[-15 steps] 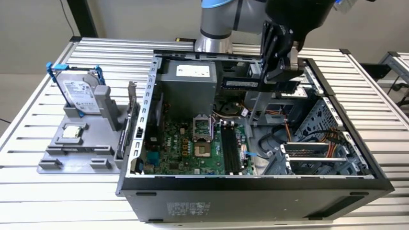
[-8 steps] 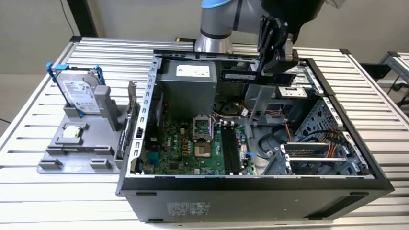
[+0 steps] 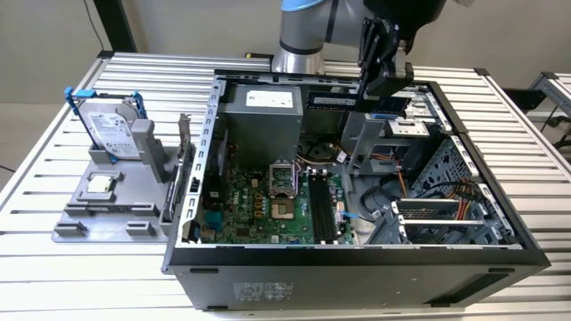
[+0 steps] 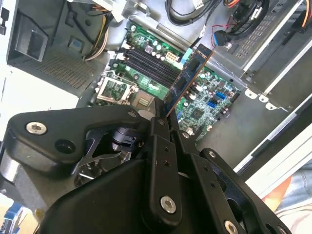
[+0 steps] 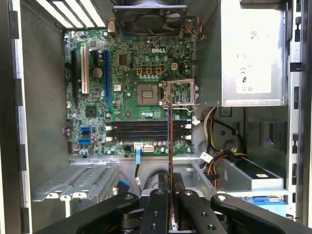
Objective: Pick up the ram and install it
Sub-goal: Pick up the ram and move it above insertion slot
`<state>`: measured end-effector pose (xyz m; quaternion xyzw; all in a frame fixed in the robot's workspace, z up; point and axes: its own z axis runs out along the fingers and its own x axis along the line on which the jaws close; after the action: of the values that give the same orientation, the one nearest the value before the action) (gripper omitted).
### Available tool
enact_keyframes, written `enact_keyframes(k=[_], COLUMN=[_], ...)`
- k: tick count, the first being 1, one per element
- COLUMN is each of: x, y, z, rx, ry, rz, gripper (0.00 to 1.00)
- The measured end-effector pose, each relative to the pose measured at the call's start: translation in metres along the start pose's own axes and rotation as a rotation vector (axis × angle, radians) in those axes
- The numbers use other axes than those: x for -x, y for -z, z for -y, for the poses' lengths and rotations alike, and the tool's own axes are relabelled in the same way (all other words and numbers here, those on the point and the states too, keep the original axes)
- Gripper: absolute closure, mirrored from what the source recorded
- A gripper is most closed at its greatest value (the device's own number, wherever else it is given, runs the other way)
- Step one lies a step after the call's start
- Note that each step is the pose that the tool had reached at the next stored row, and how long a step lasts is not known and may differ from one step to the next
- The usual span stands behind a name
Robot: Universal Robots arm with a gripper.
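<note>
The end effector (image 3: 384, 83) is clenched on the ram (image 3: 332, 100), holding it level high in the exterior frame, over the far rim of the open computer case (image 3: 357, 251) and just beside the grey power supply (image 3: 259, 120). The stick hangs well apart from the motherboard (image 3: 254, 200) below. In the second wrist view the ram (image 4: 187, 73) juts out from between the dark fingers (image 4: 158, 146), its long bluish-green edge slanting across the board. In the first wrist view the ram (image 5: 170, 126) shows edge-on as a thin line crossing the memory slots (image 5: 146, 130) and reaching the raised processor socket frame (image 5: 181, 92).

The case's side is off, so the board lies exposed. The slots sit between the socket and the drive cage (image 3: 437, 214), with orange and yellow cables (image 3: 406, 184) near that cage. Toward the exterior view's left, on the slatted tabletop (image 3: 89, 281), a grey fixture (image 3: 116, 207) carries a hard drive in a blue frame (image 3: 111, 130) and a small square processor chip (image 3: 101, 184), right beside the case.
</note>
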<state>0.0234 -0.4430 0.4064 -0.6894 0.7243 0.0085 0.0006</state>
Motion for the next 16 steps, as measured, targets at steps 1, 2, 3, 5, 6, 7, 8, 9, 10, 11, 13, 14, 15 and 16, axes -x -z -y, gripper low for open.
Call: enact_keyframes(k=[1, 2, 3, 5, 6, 7, 8, 9, 10, 11, 13, 14, 15, 16], x=[0.0, 0.0, 0.0, 0.0, 0.0, 0.0, 0.0, 0.0, 0.0, 0.0, 0.0, 0.0, 0.0, 0.0], y=[0.0, 0.0, 0.0, 0.0, 0.0, 0.0, 0.0, 0.0, 0.0, 0.0, 0.0, 0.0, 0.0, 0.0], z=[0.0, 0.0, 0.0, 0.0, 0.0, 0.0, 0.0, 0.0, 0.0, 0.0, 0.0, 0.0, 0.0, 0.0], rx=[0.0, 0.0, 0.0, 0.0, 0.0, 0.0, 0.0, 0.0, 0.0, 0.0, 0.0, -0.0002, -0.0003, -0.0005], ry=[0.001, 0.001, 0.001, 0.001, 0.001, 0.001, 0.001, 0.001, 0.001, 0.001, -0.006, -0.016, -0.029, -0.042], rz=[0.0, -0.0001, 0.0, 0.0, -0.0001, 0.0, 0.0, 0.0, 0.0, 0.0, 0.0001, 0.0002, 0.0003, 0.0004], gripper=[1.0, 1.0, 1.0, 1.0, 1.0, 1.0, 1.0, 1.0, 1.0, 1.0, 1.0, 1.0, 1.0, 1.0])
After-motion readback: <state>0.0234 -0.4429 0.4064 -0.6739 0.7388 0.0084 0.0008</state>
